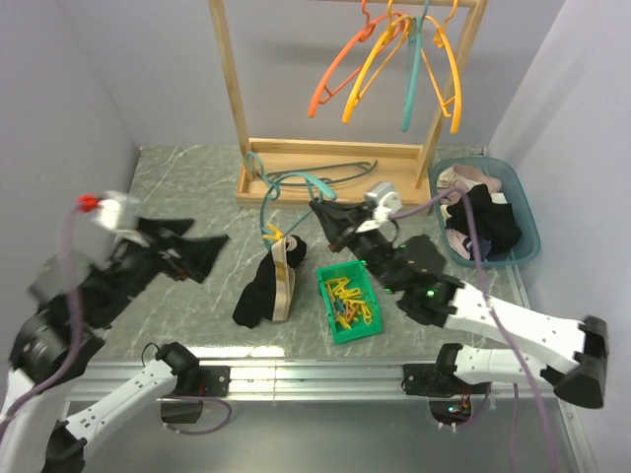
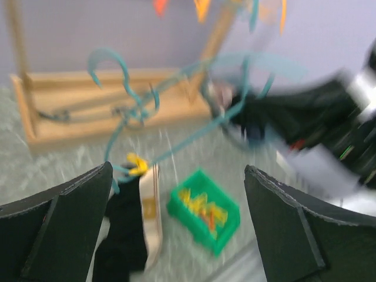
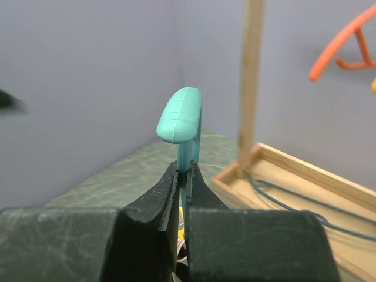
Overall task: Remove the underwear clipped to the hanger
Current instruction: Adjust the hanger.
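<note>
- Teal hanger [image 3: 179,114] is pinched between the jaws of the right gripper [image 3: 184,176], clenched tight on the plastic and holding it up off the table [image 1: 187,187].
- Black underwear [image 1: 258,291] with a pale beige band hangs from the low end of that hanger, pinned by a yellow peg [image 1: 274,234]; its lower part lies on the table just left of the green bin [image 1: 326,304].
- Can't tell if that is one garment or two layered.
- Left gripper [image 2: 178,176] is spread wide and holds nothing. It sits out at the left, well apart from the underwear, pointed toward it.
- Blue basket [image 1: 529,212] at right holds a cloth pile [image 1: 485,219], black and light pieces, likely ones already taken off.
- Green bin has loose yellow pegs in it.
- Hangers on the wooden rack [image 1: 229,89] look bare.
- Judgement: mostly done. The last clipped piece is not yet off: peg to be released, cloth pulled free and dropped in the basket.
</note>
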You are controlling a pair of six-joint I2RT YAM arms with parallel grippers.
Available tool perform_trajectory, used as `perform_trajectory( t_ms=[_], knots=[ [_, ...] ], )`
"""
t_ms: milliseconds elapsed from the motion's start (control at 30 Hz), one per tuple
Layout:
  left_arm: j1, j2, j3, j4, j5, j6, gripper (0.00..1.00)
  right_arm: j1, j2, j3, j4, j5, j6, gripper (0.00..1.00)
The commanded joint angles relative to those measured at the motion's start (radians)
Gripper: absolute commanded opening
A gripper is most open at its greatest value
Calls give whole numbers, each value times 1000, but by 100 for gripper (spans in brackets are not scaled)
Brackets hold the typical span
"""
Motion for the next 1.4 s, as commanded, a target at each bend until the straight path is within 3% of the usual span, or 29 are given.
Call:
perform_trajectory(
  t_ms=[0,167,433,667,800,933,1133,1367],
  knots=[
    [-1,73,-55,-97,262,126,99,-33,-98,29,-160,-284,94,0],
    [-1,108,-89,-184,412,270,99,-106,-141,100,-346,-482,183,0],
    [-34,1,-95,-207,475,389,99,-133,-204,104,-427,-525,272,0],
    [-107,-34,-190,-230,657,475,99,-144,-165,210,-530,-596,348,0],
    [-162,50,-172,-243,627,467,99,-142,-136,271,-560,-574,415,0],
    [-245,153,-149,-261,509,456,99,-142,-81,377,-625,-629,449,0],
    [-283,216,-141,-258,368,444,100,-142,-70,397,-643,-672,466,0],
    [-327,291,-121,-269,331,449,99,-144,-69,408,-674,-686,460,0]
  ],
)
